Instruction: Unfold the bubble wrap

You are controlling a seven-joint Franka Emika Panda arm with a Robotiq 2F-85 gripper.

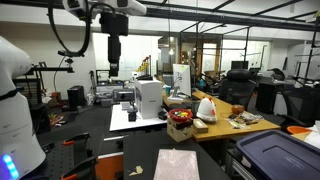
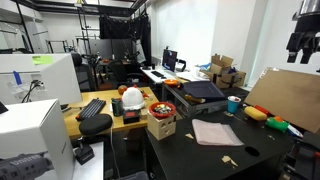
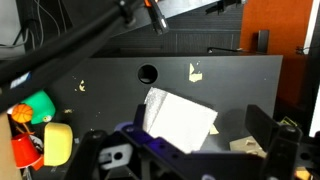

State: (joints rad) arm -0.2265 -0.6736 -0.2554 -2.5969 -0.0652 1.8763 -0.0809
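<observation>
Gripper [image 1: 113, 66] hangs raised, fingers spread and empty; folded bubble wrap [image 3: 180, 118] lies below, off to one side, on black table [image 3: 105, 95].

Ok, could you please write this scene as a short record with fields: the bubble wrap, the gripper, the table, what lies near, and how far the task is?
bubble wrap: pale sheet, appears folded into a compact rectangle, lying flat
table: black top, carries the wrap
gripper: open, high above the table, touching nothing
nearby: a yellow object and a cardboard sheet, both apart from the wrap
task state: unfolding not yet begun
</observation>
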